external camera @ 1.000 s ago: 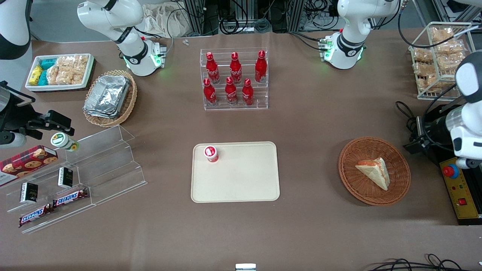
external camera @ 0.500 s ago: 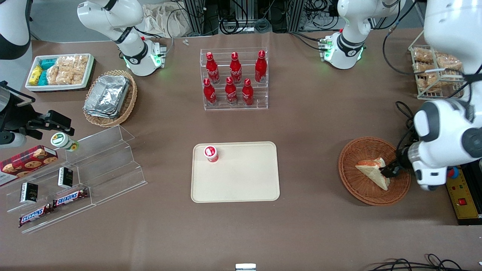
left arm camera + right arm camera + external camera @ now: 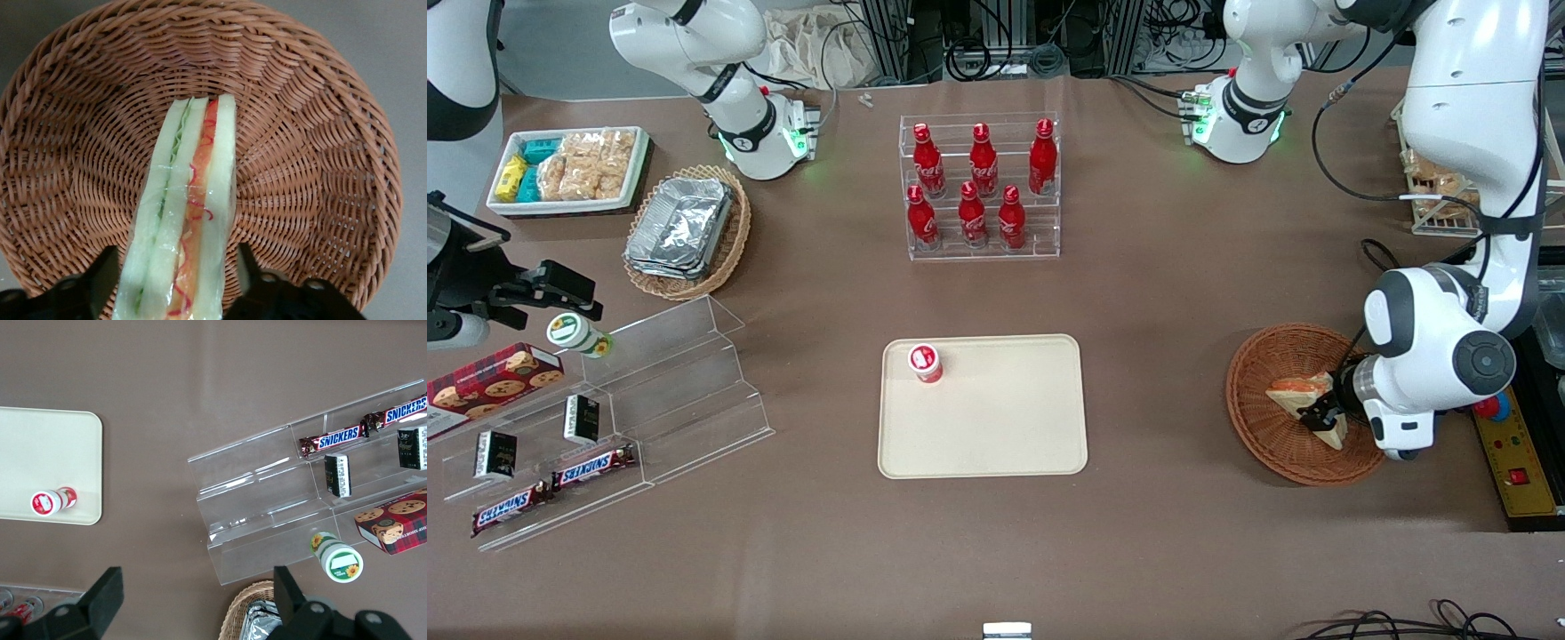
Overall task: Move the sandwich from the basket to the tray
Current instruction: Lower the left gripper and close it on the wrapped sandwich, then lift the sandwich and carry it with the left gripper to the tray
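Sandwich [image 3: 1303, 397] in the basket [image 3: 1280, 453], toward the working arm's end of the table, filling edge turned up. Gripper [image 3: 1319, 415] down inside the basket at the sandwich's nearer end, jaws apart, one finger [image 3: 107, 277] on each side of the wedge, close beside the bread; whether touching it, cannot tell. In the wrist view, sandwich [image 3: 183, 220] standing on edge between the two fingers, wrapped in clear film, green and orange-red layers showing, woven basket [image 3: 320, 147] wall all round. Tray [image 3: 1005, 418] mid-table, well apart from the basket, with a small red-and-white bottle [image 3: 925, 363] standing at one corner. Rack of red cola bottles [image 3: 980, 187] farther from the front camera than the tray.
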Controlling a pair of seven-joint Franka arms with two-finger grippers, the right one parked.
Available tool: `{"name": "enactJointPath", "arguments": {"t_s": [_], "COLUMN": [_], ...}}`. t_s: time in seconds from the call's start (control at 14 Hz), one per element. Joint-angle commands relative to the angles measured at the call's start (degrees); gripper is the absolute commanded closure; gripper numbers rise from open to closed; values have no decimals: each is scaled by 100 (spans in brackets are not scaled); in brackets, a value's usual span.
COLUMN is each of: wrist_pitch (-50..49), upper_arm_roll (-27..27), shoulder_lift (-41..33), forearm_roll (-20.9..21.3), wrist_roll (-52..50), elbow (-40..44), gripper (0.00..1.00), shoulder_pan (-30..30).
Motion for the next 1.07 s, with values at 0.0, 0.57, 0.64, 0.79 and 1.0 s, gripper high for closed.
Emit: {"name": "enactJointPath", "arguments": {"t_s": [0.0,0.57,0.64,0.79,1.0], "wrist_pitch": [139,-2567,-2690,-2744,-2377], "upper_arm_roll": [9,-533,-796,-1446,-2509], "shoulder_lift": [-101,-1892,-2007,-2017,-1781], "forearm_roll": [27,141,142,142,115], "wrist_roll": [-154,1750,2075,2228,2132], "elbow": [-135,270,261,279,287], "gripper": [100,100,100,100,100], "shoulder_pan": [-10,-10,-10,-10,-10]}}
